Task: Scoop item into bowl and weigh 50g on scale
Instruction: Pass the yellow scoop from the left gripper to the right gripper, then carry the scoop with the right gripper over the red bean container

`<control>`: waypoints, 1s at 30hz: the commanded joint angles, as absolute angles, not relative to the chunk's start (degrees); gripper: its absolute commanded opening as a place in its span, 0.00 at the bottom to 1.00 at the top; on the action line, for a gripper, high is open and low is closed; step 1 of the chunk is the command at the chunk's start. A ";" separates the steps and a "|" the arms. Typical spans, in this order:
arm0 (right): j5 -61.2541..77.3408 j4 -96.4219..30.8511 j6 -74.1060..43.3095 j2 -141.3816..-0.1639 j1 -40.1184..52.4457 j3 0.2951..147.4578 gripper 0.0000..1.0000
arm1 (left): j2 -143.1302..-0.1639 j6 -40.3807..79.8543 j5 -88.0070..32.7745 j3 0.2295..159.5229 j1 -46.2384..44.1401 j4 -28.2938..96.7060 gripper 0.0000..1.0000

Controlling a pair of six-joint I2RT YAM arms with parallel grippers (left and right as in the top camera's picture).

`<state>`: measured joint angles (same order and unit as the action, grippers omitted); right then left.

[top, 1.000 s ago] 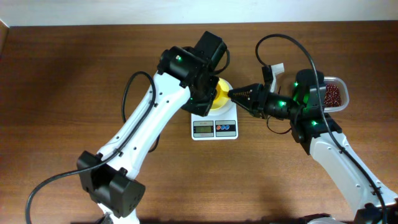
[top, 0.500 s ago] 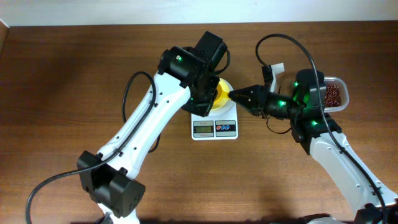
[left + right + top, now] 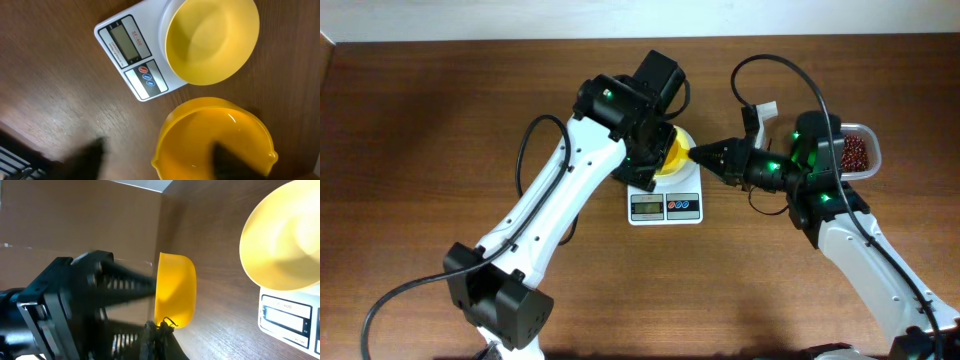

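A: Where are the beans [image 3: 857, 152]?
B: In the clear tub [image 3: 876, 160] at the right side of the tabletop [image 3: 420, 150], partly under the right arm and well apart from the bowl [image 3: 212, 40].
A: And the bowl?
B: It sits on the scale [image 3: 130, 45], at the end away from the display and the red and blue buttons. Its inside shows bare yellow.
A: The left tool [image 3: 660, 155]?
B: Letting go of a yellow scoop [image 3: 200, 135], held above the wood just beside the bowl.
A: The right tool [image 3: 695, 152]?
B: Fingers pinched together to a point, the scoop's rim between them.
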<state>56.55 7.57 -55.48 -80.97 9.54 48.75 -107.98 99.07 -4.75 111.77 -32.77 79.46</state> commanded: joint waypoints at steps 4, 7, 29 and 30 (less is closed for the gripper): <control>56.27 7.73 -55.00 -81.10 9.89 49.30 0.04 | -107.00 98.65 -2.96 112.66 -32.84 79.53 0.99; 56.29 7.46 -53.80 -81.10 9.89 49.30 0.04 | -107.00 93.32 -1.56 112.66 -32.05 79.53 0.99; 24.69 -20.93 -37.63 -63.86 9.74 49.95 0.04 | -100.36 73.19 5.43 112.66 -22.24 82.78 0.99; 21.96 -23.51 -36.71 -62.33 9.74 50.00 0.04 | -100.36 73.21 5.43 112.66 -22.24 82.85 0.99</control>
<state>31.31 -20.51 -39.97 -65.56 9.54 49.36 -101.03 74.32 4.16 111.98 -22.37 82.46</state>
